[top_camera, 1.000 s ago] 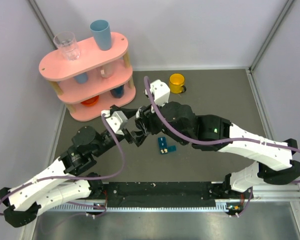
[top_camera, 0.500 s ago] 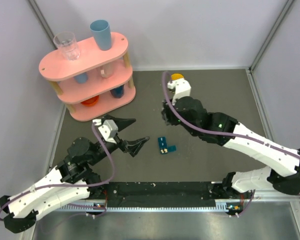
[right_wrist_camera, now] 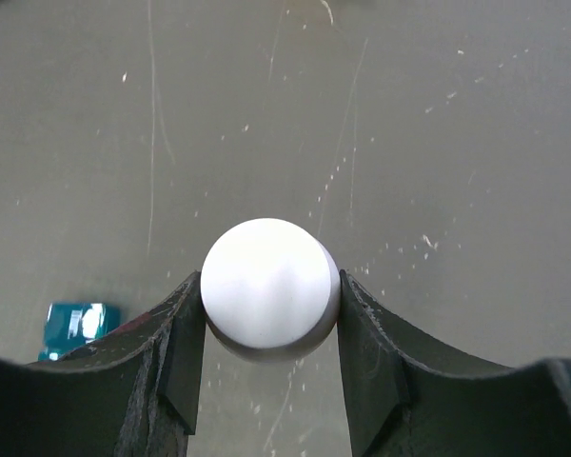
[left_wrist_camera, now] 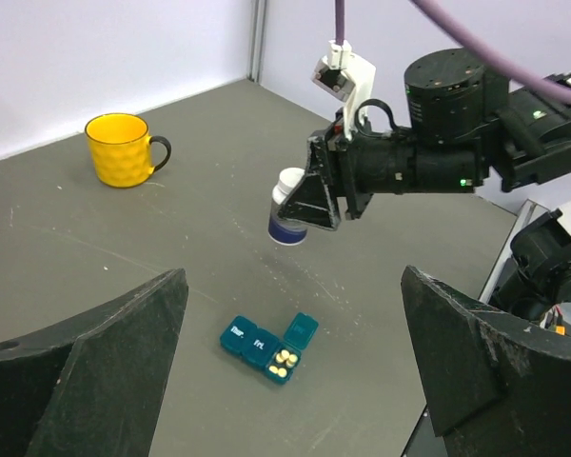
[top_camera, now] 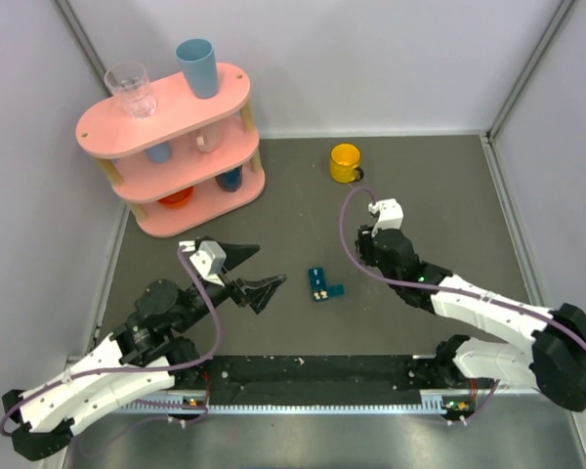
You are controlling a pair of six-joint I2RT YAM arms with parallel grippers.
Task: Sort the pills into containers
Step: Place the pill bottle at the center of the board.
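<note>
Currently, the right gripper (right_wrist_camera: pixel 270 303) is clamping the white bottle (left_wrist_camera: pixel 287 219); the pill box (top_camera: pixel 323 284) is lying leftward of it, nearer the left gripper (top_camera: pixel 270 264), whose jaws are standing apart.

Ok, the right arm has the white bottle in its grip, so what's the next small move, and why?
Probably lower the right gripper and set the white bottle down upright, away from the pill box. The bottle is capped and clamped between the fingers, one compartment already stands open with yellow pills inside, and the left gripper hangs open nearby.
</note>
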